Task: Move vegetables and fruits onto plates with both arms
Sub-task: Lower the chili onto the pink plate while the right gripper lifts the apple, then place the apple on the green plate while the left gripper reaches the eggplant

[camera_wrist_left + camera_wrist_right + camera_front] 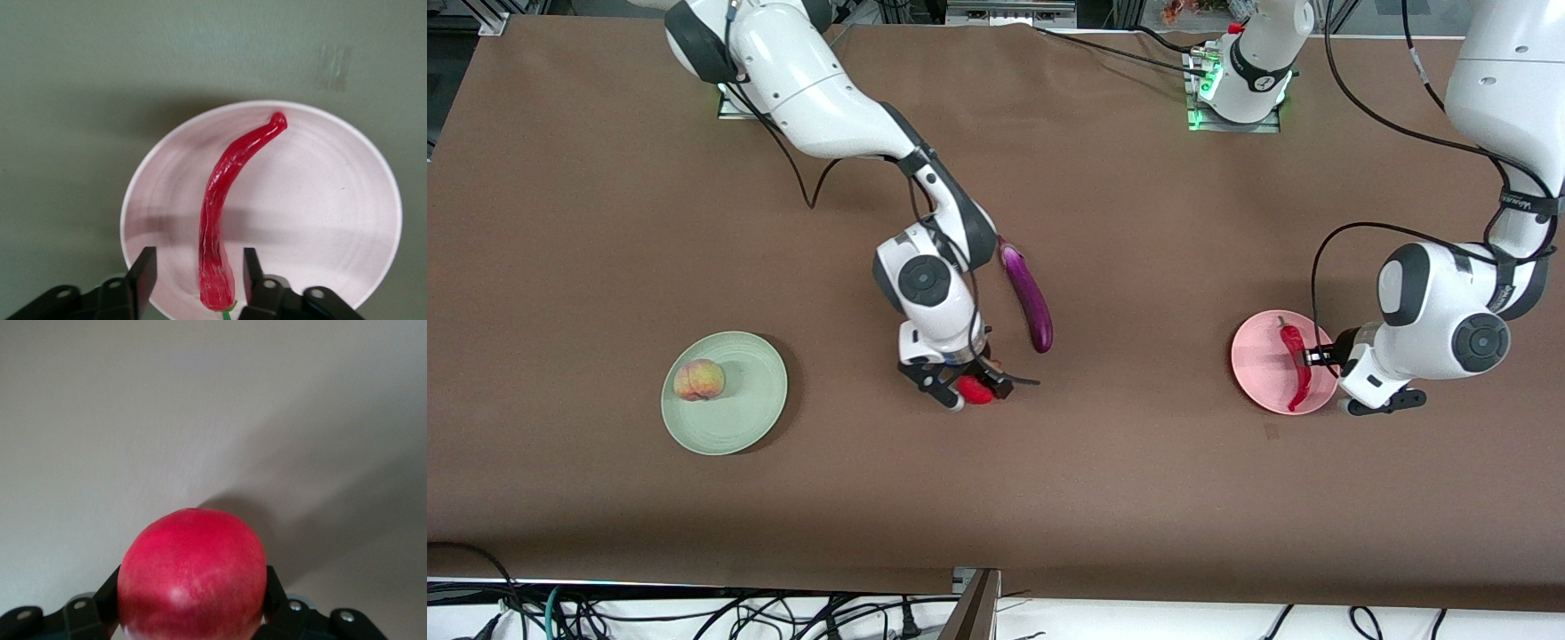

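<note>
My right gripper [971, 389] is shut on the round red fruit [978, 391], low over the table's middle; the fruit [193, 577] fills the space between the jaws in the right wrist view. The purple eggplant [1029, 298] lies on the table beside that arm's wrist. The peach [698, 380] sits on the mint green plate [754, 396]. The red chili [1296, 363] lies on the pink plate [1254, 356]. My left gripper [1318, 356] is open over the pink plate's edge; in the left wrist view its fingers [142, 273] stand apart on either side of the chili's [223, 193] stem end, without touching it.
The brown table [1138, 498] spreads wide around both plates. Both arm bases [1236, 89] stand along the edge farthest from the camera. A black cable [811, 191] hangs from the right arm. Loose cables [694, 613] lie past the table's near edge.
</note>
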### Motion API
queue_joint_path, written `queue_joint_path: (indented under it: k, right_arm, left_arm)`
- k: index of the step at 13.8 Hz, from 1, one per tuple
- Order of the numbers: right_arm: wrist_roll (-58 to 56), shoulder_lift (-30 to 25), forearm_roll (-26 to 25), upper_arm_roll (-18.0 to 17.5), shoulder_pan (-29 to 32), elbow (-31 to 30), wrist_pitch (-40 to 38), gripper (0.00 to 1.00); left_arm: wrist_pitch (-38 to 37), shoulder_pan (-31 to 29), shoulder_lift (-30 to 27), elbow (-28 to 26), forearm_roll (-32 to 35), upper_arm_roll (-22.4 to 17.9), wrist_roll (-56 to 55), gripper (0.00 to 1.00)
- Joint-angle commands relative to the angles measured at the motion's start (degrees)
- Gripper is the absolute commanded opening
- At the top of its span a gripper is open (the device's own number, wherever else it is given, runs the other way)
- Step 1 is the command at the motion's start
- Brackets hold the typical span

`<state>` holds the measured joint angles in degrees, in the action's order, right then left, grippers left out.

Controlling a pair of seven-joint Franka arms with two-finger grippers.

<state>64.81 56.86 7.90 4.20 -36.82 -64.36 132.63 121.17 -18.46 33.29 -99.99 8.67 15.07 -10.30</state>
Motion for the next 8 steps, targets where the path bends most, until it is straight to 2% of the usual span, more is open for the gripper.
queue_joint_path:
  k: [1,3,4,6,8]
  right_arm:
    - [-14.30,-7.18,0.89,-1.92,7.71,-0.85,-13.22,0.10]
    - [-28.96,-10.69,0.72,0.00,10.36,-3.55,-21.76,0.10]
    - [-36.35,-13.07,0.72,3.06,10.98,-7.67,-21.80,0.10]
    - [-47.36,-17.29,0.72,7.90,11.07,-16.37,-18.83,0.14]
    - [-54.76,-19.76,0.89,11.16,11.42,-24.54,-13.39,0.18]
  left_arm:
    - [-2.50,-0.44,-6.11,-0.82,-0.65,2.93,-0.15,1.00]
    - [-6.54,-0.26,-8.32,-0.91,-6.79,6.44,-5.31,1.00]
    - [-8.74,0.00,-8.76,-0.99,-7.52,8.72,-8.91,1.00]
    - [-9.64,0.09,-8.85,-2.05,-7.70,14.95,-19.52,1.00]
    - [-5.71,1.22,-7.36,-2.05,-7.70,20.06,-28.69,1.00]
